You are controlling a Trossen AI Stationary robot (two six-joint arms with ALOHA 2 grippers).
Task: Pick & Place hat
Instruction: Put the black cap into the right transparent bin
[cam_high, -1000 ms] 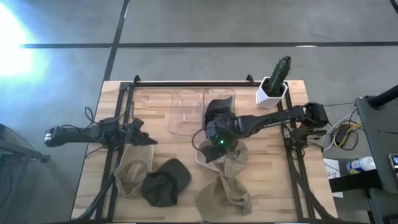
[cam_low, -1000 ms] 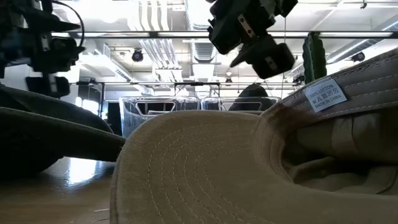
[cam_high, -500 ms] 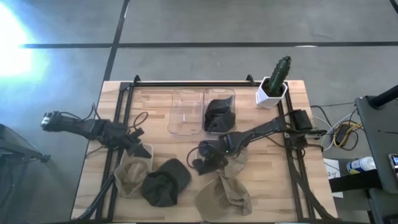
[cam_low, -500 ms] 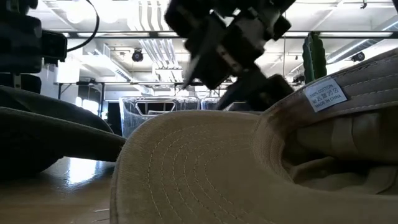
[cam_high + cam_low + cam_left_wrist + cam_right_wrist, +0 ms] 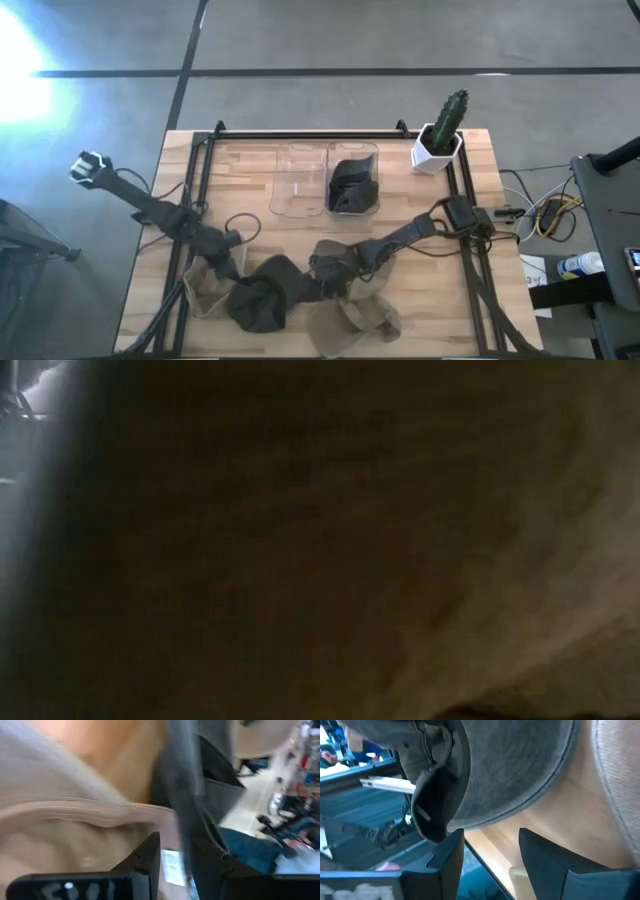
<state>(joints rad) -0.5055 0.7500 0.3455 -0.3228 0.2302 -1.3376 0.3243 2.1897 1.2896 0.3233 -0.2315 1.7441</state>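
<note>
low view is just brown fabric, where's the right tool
Observer: The right tool is low over the middle of the table, right beside the dark hat.
Operator: open or shut
Observer: Open; the right wrist view shows the dark hat's brim just ahead of its fingers.
Operator: and the left one
Observer: The left tool is down at the tan hat on the table's left side.

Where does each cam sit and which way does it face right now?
High: above the table, facing straight down; both arms, dark hat, clear bins, cactus.
Low: table height, blocked by tan fabric; no arm visible.
Left wrist: on the left arm, facing a tan hat; own left gripper at bottom.
Right wrist: on the right arm, facing the dark hat's brim; own right gripper open.
Shared: high and right wrist both show the dark hat.
</note>
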